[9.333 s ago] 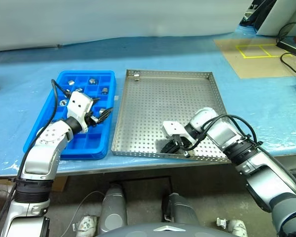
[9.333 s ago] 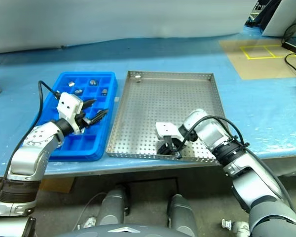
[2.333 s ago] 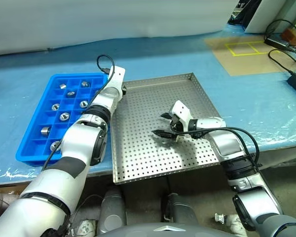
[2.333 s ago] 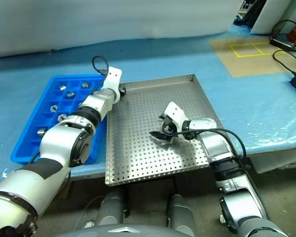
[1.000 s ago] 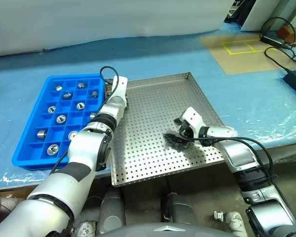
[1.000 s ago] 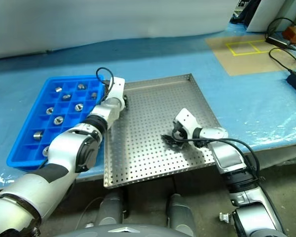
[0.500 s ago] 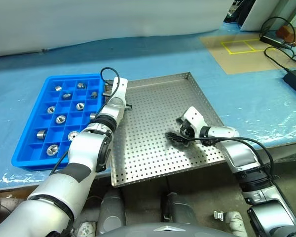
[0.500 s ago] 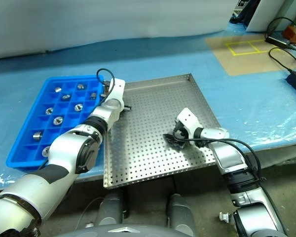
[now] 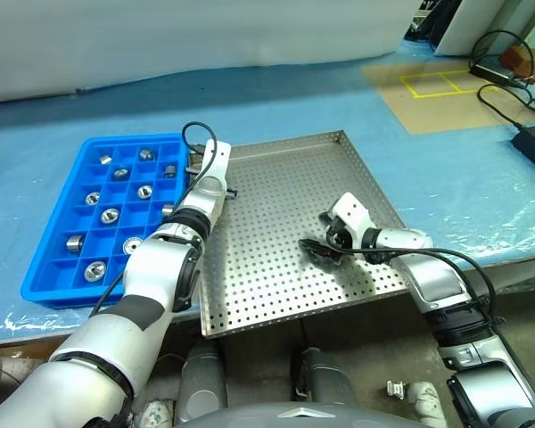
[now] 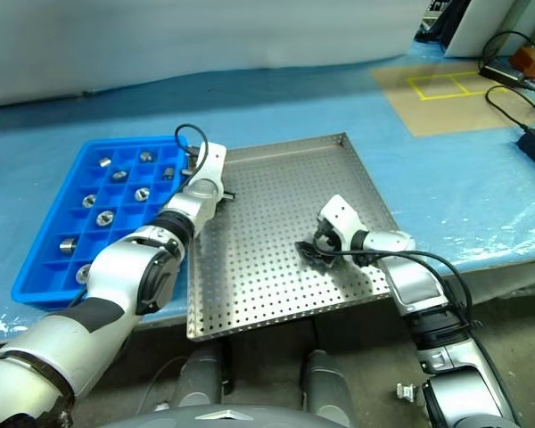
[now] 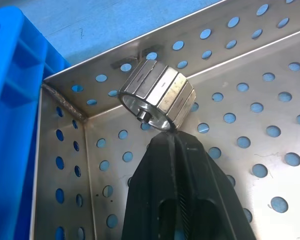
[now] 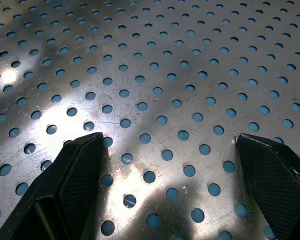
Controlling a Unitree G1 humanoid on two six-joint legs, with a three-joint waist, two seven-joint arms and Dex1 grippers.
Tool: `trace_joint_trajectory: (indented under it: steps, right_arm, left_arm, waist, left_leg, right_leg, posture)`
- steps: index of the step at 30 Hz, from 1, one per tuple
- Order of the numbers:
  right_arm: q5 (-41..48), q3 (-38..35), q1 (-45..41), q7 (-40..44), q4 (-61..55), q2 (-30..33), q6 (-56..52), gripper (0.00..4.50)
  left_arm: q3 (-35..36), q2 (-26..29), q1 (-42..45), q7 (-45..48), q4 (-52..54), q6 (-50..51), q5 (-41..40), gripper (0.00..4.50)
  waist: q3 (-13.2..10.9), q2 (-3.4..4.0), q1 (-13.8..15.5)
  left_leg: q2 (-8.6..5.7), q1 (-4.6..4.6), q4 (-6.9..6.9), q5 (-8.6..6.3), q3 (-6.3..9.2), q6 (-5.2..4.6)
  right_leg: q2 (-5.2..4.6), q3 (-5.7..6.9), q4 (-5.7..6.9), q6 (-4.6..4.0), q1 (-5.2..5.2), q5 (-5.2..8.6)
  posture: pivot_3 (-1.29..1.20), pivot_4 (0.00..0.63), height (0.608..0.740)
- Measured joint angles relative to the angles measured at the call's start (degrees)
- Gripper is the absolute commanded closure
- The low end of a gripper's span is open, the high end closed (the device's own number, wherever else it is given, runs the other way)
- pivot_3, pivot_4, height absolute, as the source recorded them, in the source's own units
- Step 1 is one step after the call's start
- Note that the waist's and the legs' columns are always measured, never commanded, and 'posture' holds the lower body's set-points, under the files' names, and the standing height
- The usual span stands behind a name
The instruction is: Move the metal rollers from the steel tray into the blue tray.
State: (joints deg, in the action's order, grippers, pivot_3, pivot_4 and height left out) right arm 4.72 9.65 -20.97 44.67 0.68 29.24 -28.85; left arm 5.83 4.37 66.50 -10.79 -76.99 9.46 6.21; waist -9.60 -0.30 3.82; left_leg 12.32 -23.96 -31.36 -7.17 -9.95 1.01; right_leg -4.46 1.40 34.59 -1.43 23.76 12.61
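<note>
Rollers [image 9: 110, 215] sit one to a compartment in the blue tray [image 9: 45, 283], about ten of them, most in its two left columns. One roller [image 11: 157, 94] is left in the steel tray [image 9: 276, 272], tilted in the far left corner, right beside the blue tray's wall. The left gripper [image 11: 169, 134] has its jaws pressed together, tips touching the roller's lower edge; whether they pinch its rim I cannot tell. The right gripper [image 12: 172, 150] hovers low over the steel tray's bare perforated floor near its right side, jaws spread wide with nothing between them. Both trays lie side by side on the desk [image 9: 89, 125], which is covered in blue sheeting.
</note>
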Motion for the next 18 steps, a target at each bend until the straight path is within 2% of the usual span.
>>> trace_joint_trajectory:
  steps: [4, 9, 15, 18]
  right_arm:
    - [0.58, -0.04, 0.36, 0.51, -1.28, 0.57, -1.0, 0.0]
    - [6.4, 0.16, 1.57, 8.39, -7.76, 4.66, -7.2, 0.0]
    - [7.68, 0.99, -4.91, 13.78, -6.93, 7.68, -6.94, 0.0]
    - [7.32, 2.71, -7.56, 16.08, -3.39, 7.86, -5.35, 0.0]
  left_arm:
    - [-0.31, 0.19, -0.15, 3.12, 0.04, -1.02, -0.05, 4.41]
    - [-0.86, 0.31, -0.44, 12.61, 2.84, -4.72, -0.77, 4.41]
    - [-2.56, 3.74, -6.04, 20.58, 14.86, -5.07, -1.53, 4.41]
    - [-5.36, 6.32, -14.99, 27.29, 29.12, -0.12, -1.75, 4.41]
  waist:
    - [0.0, 0.0, 0.09]
    - [-0.07, -0.04, 0.07]
    - [-0.08, -0.03, -0.79]
    - [-0.09, -0.01, -1.09]
  left_leg:
    - [-0.04, 0.0, 0.07, 0.0, 0.0, 0.0]
    - [-0.09, -0.15, 0.18, -0.03, -0.03, -0.06]
    - [0.01, -0.07, 0.23, 0.0, -0.07, -0.02]
    - [0.01, -0.11, 0.25, 0.0, -0.09, -0.02]
  right_leg:
    - [-0.03, 0.01, -0.06, 0.0, 0.0, 0.0]
    - [-0.07, 0.0, -0.2, 0.03, 0.12, 0.01]
    - [-0.02, 0.0, -0.03, 0.0, 0.2, 0.02]
    - [-0.05, -0.01, -0.04, -0.02, 0.22, 0.03]
  posture:
    - [-0.23, 0.15, 0.74]
    - [-0.2, 0.15, 0.74]
    - [-0.16, 0.15, 0.74]
    - [-0.13, 0.15, 0.74]
